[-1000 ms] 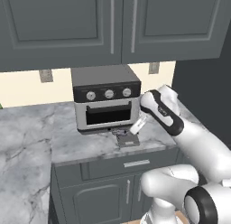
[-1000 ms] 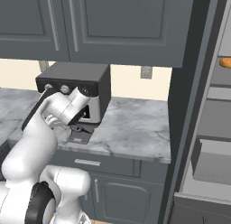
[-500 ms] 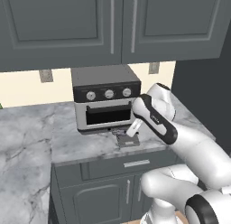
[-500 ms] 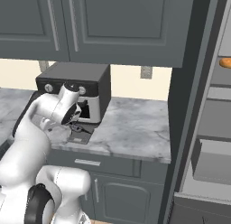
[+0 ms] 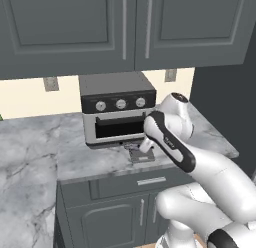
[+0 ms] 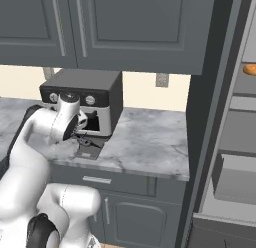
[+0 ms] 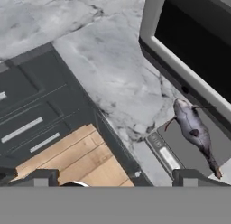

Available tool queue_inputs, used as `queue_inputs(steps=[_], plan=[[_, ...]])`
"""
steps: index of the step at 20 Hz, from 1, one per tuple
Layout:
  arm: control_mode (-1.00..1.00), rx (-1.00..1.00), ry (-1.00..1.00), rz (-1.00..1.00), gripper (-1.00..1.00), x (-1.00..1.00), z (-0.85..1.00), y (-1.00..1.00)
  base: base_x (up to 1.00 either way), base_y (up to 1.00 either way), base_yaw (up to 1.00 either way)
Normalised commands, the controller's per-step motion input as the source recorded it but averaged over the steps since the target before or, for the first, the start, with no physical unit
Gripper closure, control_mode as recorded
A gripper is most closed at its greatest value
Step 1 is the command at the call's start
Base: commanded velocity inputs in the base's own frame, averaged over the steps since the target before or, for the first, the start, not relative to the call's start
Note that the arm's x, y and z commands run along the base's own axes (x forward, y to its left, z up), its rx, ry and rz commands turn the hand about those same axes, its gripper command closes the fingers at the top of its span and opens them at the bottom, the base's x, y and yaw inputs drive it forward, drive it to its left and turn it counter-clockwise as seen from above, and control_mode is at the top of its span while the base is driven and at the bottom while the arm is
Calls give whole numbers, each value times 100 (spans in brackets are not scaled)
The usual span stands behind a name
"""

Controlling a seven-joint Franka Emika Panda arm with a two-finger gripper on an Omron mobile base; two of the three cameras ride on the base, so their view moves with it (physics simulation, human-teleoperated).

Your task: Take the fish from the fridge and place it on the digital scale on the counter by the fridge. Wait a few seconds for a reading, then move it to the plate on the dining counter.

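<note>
The fish (image 7: 195, 133) lies on the scale (image 7: 191, 151) on the worktop (image 7: 113, 69), beside the oven (image 7: 189, 47). The jaws stand released and empty. It looks light, limp and slippery; best gripped across the thick mid-body.

toaster oven (image 5: 119, 113) w/ 3 knobs, upper cabinets (image 5: 95, 27), wall outlets (image 5: 50, 84)
</note>
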Motion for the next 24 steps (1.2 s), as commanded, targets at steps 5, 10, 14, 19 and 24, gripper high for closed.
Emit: queue_inputs(steps=[5, 10, 14, 19, 24], plan=[[-100, -11, -17, 0, -100, -1, 0, 0, 0, 0, 0], [-100, -1, -1, 0, -100, 0, 0, 0, 0, 0, 0], [-100, 0, 0, 0, -100, 0, 0, 0, 0, 0, 0], [-100, 0, 0, 0, -100, 0, 0, 0, 0, 0, 0], [-100, 0, 0, 0, -100, 0, 0, 0, 0, 0, 0]])
